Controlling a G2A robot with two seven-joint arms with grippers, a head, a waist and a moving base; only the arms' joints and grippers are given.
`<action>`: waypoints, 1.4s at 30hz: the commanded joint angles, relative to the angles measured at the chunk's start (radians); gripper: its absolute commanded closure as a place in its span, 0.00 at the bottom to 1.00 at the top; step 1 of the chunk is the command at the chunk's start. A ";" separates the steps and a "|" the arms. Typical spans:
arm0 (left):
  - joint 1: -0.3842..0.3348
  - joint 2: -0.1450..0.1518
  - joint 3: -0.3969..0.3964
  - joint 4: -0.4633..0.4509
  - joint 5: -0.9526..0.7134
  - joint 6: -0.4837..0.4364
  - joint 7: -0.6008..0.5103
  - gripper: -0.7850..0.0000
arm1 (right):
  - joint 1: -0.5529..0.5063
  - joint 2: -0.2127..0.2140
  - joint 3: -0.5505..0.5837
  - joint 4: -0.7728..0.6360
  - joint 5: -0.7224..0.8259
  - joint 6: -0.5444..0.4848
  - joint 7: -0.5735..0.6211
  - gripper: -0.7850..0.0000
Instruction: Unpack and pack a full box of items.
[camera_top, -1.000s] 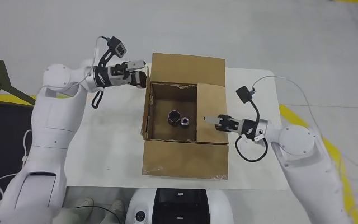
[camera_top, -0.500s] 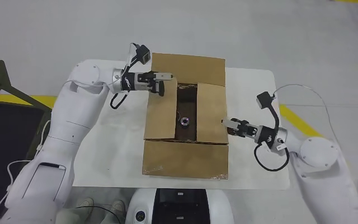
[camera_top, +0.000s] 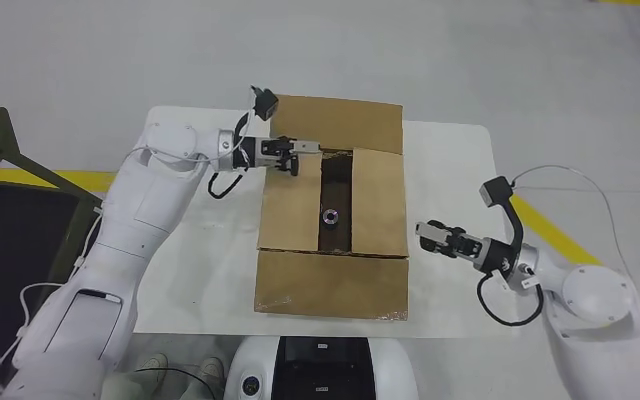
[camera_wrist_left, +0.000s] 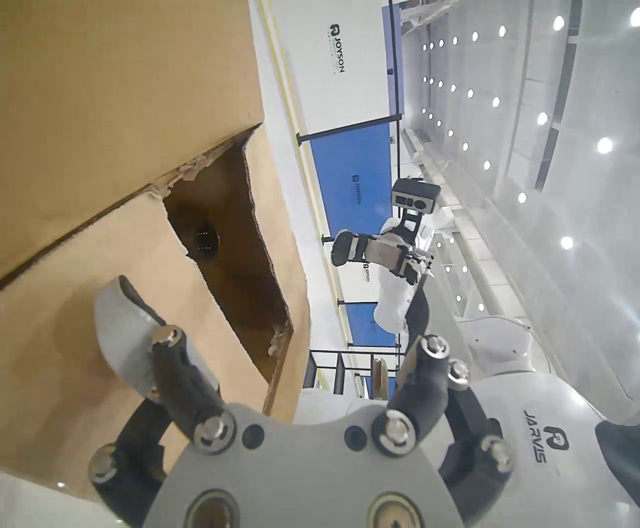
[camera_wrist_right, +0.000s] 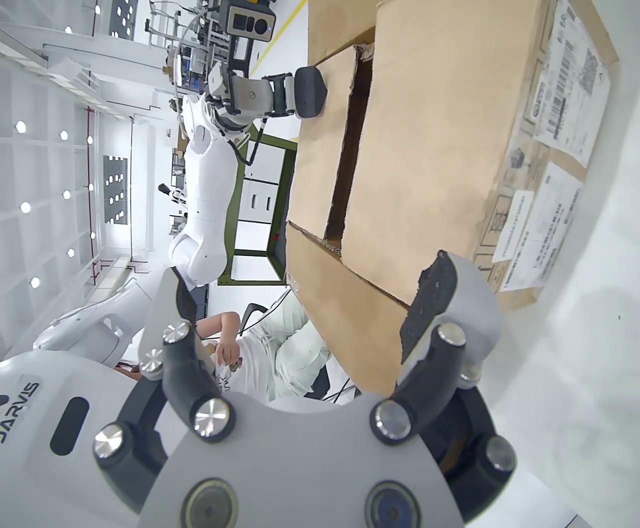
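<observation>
Brown cardboard box, flaps nearly closed, narrow dark slot; left gripper over it, right gripper beside it, jaws spread, empty.

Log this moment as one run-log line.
brown cardboard box: side flaps folded in, gap between | small round metal part: in gap | left gripper: open, over a side flap | right gripper: open, beside box, over white table
</observation>
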 joint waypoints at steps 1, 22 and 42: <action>0.003 0.001 -0.014 -0.009 -0.021 -0.001 0.010 0.00 | -0.002 0.002 -0.002 0.001 0.010 -0.004 0.015 0.00; -0.022 0.049 -0.267 0.103 -0.087 -0.094 0.107 0.00 | -0.120 0.017 -0.021 0.049 -0.035 0.029 0.034 0.00; -0.210 0.031 -0.212 0.395 -0.075 -0.154 0.076 0.00 | -0.100 0.018 -0.158 0.094 0.035 0.054 0.051 0.00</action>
